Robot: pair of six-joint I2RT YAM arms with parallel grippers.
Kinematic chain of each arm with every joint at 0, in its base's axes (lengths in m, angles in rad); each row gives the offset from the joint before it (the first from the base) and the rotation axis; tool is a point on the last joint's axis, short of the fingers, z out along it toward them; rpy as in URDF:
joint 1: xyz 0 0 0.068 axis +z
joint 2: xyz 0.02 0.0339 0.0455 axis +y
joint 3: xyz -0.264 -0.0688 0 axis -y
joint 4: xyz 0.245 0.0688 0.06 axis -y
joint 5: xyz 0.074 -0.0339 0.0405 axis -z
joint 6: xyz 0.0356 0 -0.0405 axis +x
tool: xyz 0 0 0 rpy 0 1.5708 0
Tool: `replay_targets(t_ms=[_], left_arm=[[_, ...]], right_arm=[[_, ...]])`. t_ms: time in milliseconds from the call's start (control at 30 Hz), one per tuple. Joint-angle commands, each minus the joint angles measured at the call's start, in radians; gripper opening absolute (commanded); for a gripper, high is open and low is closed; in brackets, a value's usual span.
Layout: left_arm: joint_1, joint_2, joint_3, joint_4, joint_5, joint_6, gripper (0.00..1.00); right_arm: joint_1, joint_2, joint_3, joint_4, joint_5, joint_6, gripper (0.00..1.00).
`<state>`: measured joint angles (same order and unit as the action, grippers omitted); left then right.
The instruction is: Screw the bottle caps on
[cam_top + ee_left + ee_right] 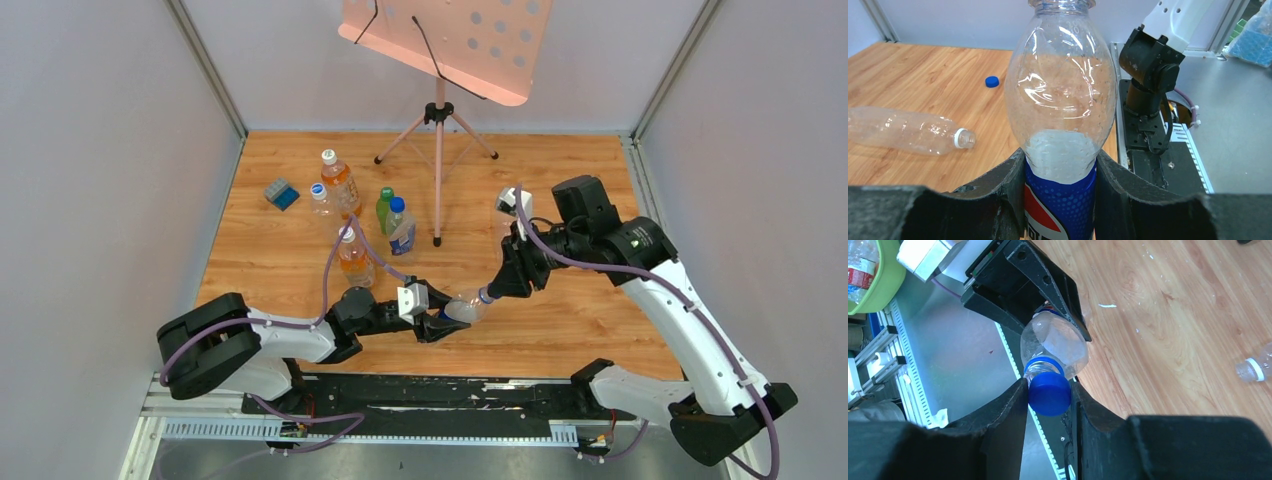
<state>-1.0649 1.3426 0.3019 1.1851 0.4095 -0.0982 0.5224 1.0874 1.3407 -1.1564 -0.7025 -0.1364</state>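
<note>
Where the arms meet: well above the near middle of the table [260, 250], grippers tip to tip along one bottle.
Left arm: stretched flat to the right, well above the tabletop, wrist level.
Left gripper [1059, 165]: clamped on the Pepsi bottle [1060, 100] at its blue label, one finger on each side; bottle roughly upright but leaning, neck pointing at the right arm.
Right arm: base at near right, elbow raised, forearm reaching left and down to the bottle neck.
Right gripper [1049, 389]: pinching the blue cap [1049, 396], fingers touching its sides.
Blue cap position: on the neck of the Pepsi bottle, above the blue neck ring; how far threaded, cannot tell.
Bottles, count: seven (one held, one lying, five standing).
Lying bottle [908, 131]: clear, on its side on the wood, neck open, white ring; seen clearly only by the wrist cameras.
Standing bottles [354, 258]: five in a cluster at far left-centre, upright, all capped.
Caps on the cluster: two white, two blue, one too small to tell the colour.
Loose cap [992, 81]: one, blue, flat on the wood beyond the lying bottle, apart from it.
Caps, count: seven in view.
Block [281, 193]: one, blue-grey, left of the cluster.
Music stand [438, 150]: one, pink, tripod feet on the far side of the table, just right of the cluster.
</note>
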Motion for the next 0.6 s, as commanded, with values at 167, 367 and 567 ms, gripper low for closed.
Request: replay_targets(t_ms=[167, 367, 567], left_arm=[[0.001, -0.067, 0.036, -0.004, -0.025, 0.016, 0.25], [0.002, -0.132, 0.054, -0.108, -0.013, 0.021, 0.20], [0.057, -0.203, 0.055, -0.144, 0.035, -0.067, 0.16]], right_arm=[[0.077, 0.037, 0.029, -0.015, -0.061, -0.069, 0.03], [0.113, 0.084, 0.038, -0.041, -0.063, -0.107, 0.03], [0.168, 0.121, 0.045, -0.046, -0.045, -0.146, 0.02]])
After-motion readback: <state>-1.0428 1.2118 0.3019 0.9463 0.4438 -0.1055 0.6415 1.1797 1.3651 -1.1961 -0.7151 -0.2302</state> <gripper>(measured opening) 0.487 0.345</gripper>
